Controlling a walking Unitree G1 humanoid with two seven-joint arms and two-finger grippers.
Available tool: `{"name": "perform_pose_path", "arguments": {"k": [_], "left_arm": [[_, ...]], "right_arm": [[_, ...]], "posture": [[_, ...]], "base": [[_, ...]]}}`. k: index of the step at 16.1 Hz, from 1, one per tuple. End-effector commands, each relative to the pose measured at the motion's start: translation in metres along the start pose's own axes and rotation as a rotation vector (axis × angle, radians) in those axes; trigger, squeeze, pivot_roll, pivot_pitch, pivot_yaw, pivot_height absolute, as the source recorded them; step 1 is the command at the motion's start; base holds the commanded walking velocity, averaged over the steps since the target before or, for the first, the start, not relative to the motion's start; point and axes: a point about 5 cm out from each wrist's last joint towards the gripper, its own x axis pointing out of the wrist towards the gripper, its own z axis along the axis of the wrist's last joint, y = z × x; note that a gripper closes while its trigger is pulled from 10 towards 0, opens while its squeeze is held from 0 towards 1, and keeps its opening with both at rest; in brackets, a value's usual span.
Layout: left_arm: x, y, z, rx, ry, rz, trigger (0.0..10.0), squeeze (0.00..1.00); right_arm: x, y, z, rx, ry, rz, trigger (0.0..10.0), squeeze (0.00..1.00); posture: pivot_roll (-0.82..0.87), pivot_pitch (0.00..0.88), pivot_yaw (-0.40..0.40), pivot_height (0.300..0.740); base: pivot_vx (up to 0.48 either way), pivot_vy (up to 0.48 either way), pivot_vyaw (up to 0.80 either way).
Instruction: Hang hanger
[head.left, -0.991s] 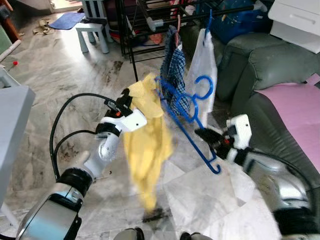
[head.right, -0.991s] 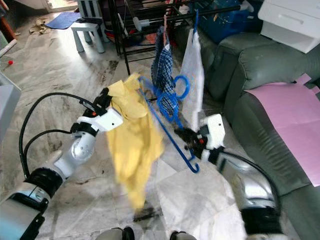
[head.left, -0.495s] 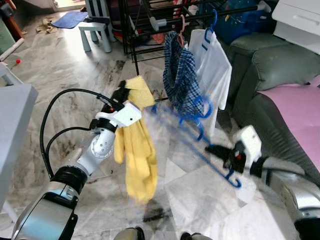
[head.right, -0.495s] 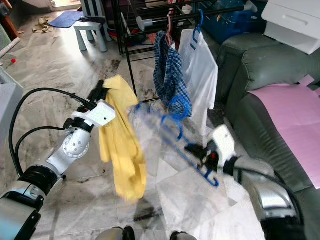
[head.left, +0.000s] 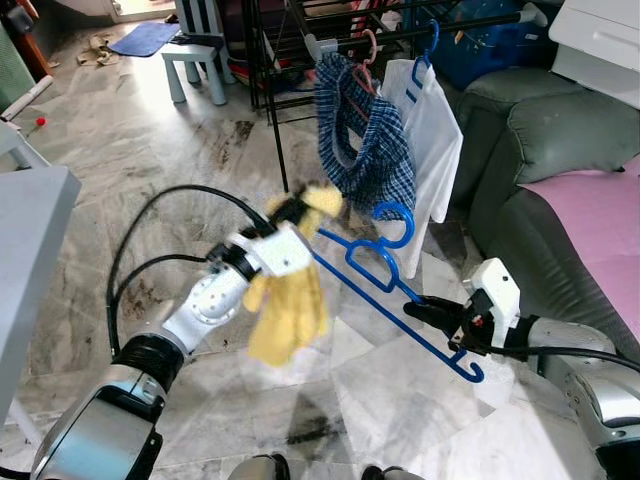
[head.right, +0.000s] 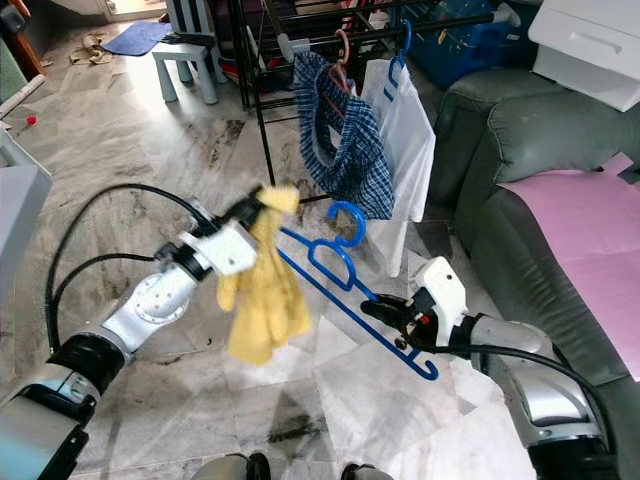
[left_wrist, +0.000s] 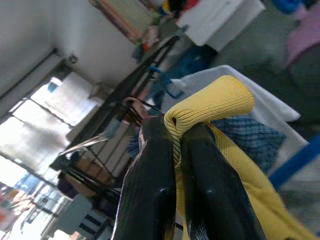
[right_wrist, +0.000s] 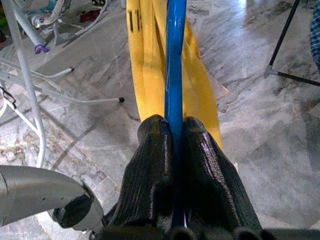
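Nearest the camera, the robot's two silver arms reach forward over a marble floor (head.left: 120, 150). The right tool (head.left: 425, 312) is clamped narrow on the blue hanger (head.left: 395, 295), its black fingers (right_wrist: 150, 170) pressed against either side of the hanger's sloping upper arm; the hanger slants up and to the robot's left from this grip, its hook curling near the hem of the hung clothes and its low end jutting past the tool toward the sofa. The left tool (head.left: 290, 212) is closed on a fold of a yellow garment (head.left: 288, 308), the cloth pinched between its fingers (left_wrist: 150, 190) and drooping below the wrist; the garment hangs free above the floor, just beside the upper end of the hanger, and whether the two touch cannot be told. Black cables (head.left: 150, 235) loop from the left forearm. Beyond the tools stands a black drying rack (head.left: 290, 60), on whose rail hang a blue checked shirt (head.left: 365, 140) and, beside it, a white shirt (head.left: 430, 125) on another blue hanger. To the robot's right is a dark grey sofa (head.left: 540, 130) carrying a pink sheet (head.left: 595, 215). Farther off, a small pale stool (head.left: 195, 65) stands on the floor, with a blue mat (head.left: 145, 38) behind it.
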Motion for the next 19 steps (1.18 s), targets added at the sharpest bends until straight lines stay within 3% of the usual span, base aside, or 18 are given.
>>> {"name": "perform_pose_path", "arguments": {"k": [1, 3, 5, 6, 8, 10, 11, 12, 15, 16, 17, 18, 19], "left_arm": [[-0.001, 0.000, 0.000, 0.011, -0.011, -0.022, 10.0, 0.00], [-0.016, -0.007, -0.031, 0.107, 0.190, -0.111, 10.0, 0.00], [-0.034, -0.018, -0.051, 0.009, 0.362, -0.108, 10.0, 0.00], [-0.042, -0.030, -0.054, -0.097, 0.407, -0.104, 10.0, 0.00], [-0.052, -0.052, -0.051, -0.404, 0.453, -0.011, 10.0, 0.00], [-0.056, -0.062, -0.048, -0.630, 0.480, 0.128, 10.0, 0.00], [-0.059, -0.061, -0.050, -0.833, 0.522, 0.299, 10.0, 0.00], [-0.062, -0.060, -0.052, -0.984, 0.539, 0.419, 10.0, 0.00], [-0.078, -0.069, -0.051, -1.023, 0.518, 0.368, 10.0, 0.00], [-0.079, -0.068, -0.052, -1.035, 0.514, 0.344, 10.0, 0.00], [-0.074, -0.061, -0.049, -1.053, 0.443, 0.294, 10.0, 0.00], [-0.072, -0.056, -0.048, -1.020, 0.419, 0.254, 10.0, 0.00], [-0.069, -0.052, -0.051, -1.022, 0.439, 0.208, 10.0, 0.00]], "right_arm": [[-0.001, 0.003, 0.006, -0.038, -0.012, 0.025, 10.0, 0.00], [-0.011, -0.013, -0.003, -0.137, 0.102, -0.055, 10.0, 0.00], [-0.013, -0.029, -0.015, -0.167, 0.165, -0.202, 10.0, 0.00], [-0.013, -0.030, -0.021, -0.192, 0.194, -0.234, 10.0, 0.00], [-0.011, -0.020, -0.029, -0.213, 0.219, -0.192, 10.0, 0.00], [-0.011, -0.021, -0.033, -0.255, 0.242, -0.198, 10.0, 0.00], [-0.011, -0.024, -0.031, -0.252, 0.227, -0.224, 10.0, 0.00], [-0.010, -0.027, -0.028, -0.248, 0.208, -0.249, 10.0, 0.00], [0.002, -0.029, -0.010, -0.232, 0.077, -0.324, 10.0, 0.00], [0.008, -0.030, -0.006, -0.224, 0.057, -0.340, 10.0, 0.00], [0.020, -0.033, 0.000, -0.257, 0.041, -0.375, 10.0, 0.00], [0.025, -0.037, 0.004, -0.260, 0.035, -0.430, 10.0, 0.00], [0.032, -0.039, 0.006, -0.246, 0.038, -0.474, 10.0, 0.00]], "posture": [[-0.06, 0.121, 0.020, 0.740], [-0.06, 0.123, 0.024, 0.740], [-0.06, 0.122, 0.024, 0.740], [-0.07, 0.126, 0.027, 0.740], [-0.07, 0.131, 0.025, 0.740], [-0.06, 0.132, 0.023, 0.740], [-0.06, 0.134, 0.020, 0.740], [-0.06, 0.134, 0.020, 0.740], [-0.06, 0.139, 0.030, 0.740], [-0.06, 0.140, 0.034, 0.740], [-0.06, 0.137, 0.039, 0.740], [-0.06, 0.136, 0.043, 0.740], [-0.06, 0.138, 0.043, 0.740]], "base": [[0.000, 0.000, 0.00], [0.000, 0.000, 0.00], [0.000, 0.000, 0.00], [0.000, 0.000, 0.00], [0.000, 0.000, 0.00], [0.000, 0.000, 0.00], [0.000, 0.000, 0.00], [0.000, 0.000, 0.00], [0.000, 0.000, 0.00], [0.000, 0.000, 0.00], [0.000, 0.000, 0.00], [0.000, 0.000, 0.00], [0.000, 0.000, 0.00]]}}
